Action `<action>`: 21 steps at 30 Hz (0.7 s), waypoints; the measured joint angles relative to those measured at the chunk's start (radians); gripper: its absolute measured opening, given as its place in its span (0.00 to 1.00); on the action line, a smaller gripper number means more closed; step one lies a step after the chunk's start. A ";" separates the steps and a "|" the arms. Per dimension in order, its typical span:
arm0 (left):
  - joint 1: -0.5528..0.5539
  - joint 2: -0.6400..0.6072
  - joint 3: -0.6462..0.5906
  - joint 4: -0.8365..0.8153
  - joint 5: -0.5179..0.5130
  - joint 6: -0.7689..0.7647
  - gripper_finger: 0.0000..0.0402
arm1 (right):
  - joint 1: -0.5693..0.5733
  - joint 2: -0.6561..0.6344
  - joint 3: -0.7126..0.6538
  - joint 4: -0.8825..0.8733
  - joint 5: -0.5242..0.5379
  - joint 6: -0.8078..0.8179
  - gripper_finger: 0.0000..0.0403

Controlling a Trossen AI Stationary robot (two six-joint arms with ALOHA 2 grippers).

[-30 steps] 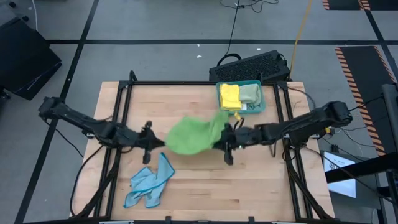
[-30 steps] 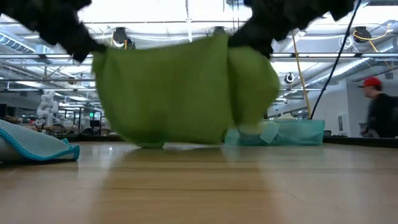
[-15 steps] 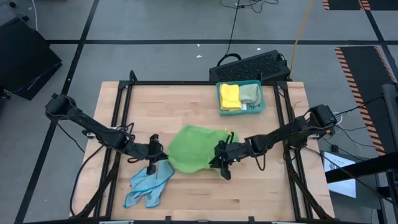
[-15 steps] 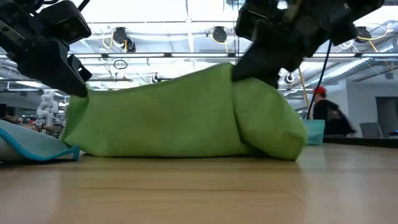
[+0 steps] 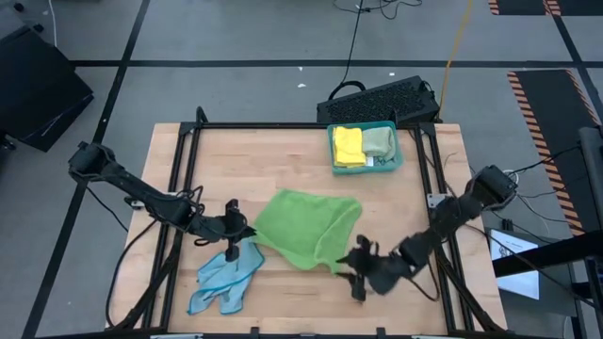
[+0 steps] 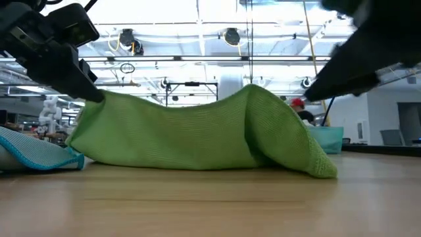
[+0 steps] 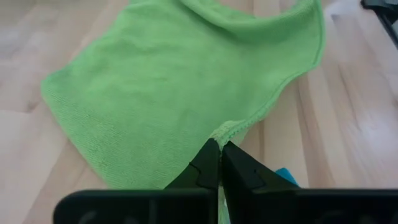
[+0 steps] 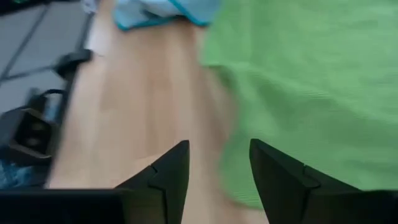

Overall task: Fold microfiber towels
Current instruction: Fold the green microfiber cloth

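My left gripper (image 7: 220, 151) pinches the green towel's (image 5: 306, 226) edge. My right gripper (image 8: 217, 168) hangs beside that towel, fingers spread, holding nothing.

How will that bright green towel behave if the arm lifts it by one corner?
Probably floppy: the green towel sags in soft humps where the left gripper pinches its edge. Likely light, since that small pinch props up a corner. It may drag rather than slide, judging by its nubby weave.

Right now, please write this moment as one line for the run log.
left gripper: shut on green towel edge | right gripper: open, empty, beside towel | towel: lying rumpled on table
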 joint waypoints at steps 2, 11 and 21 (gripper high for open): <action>0.000 0.000 0.000 0.001 -0.016 0.006 0.01 | 0.053 0.045 0.004 0.060 0.065 0.014 0.40; 0.000 0.000 0.000 0.029 -0.052 0.045 0.01 | 0.154 0.327 0.179 0.100 0.337 0.078 0.40; -0.014 0.000 0.000 0.027 -0.064 0.027 0.01 | 0.175 0.448 0.299 -0.075 0.375 0.141 0.40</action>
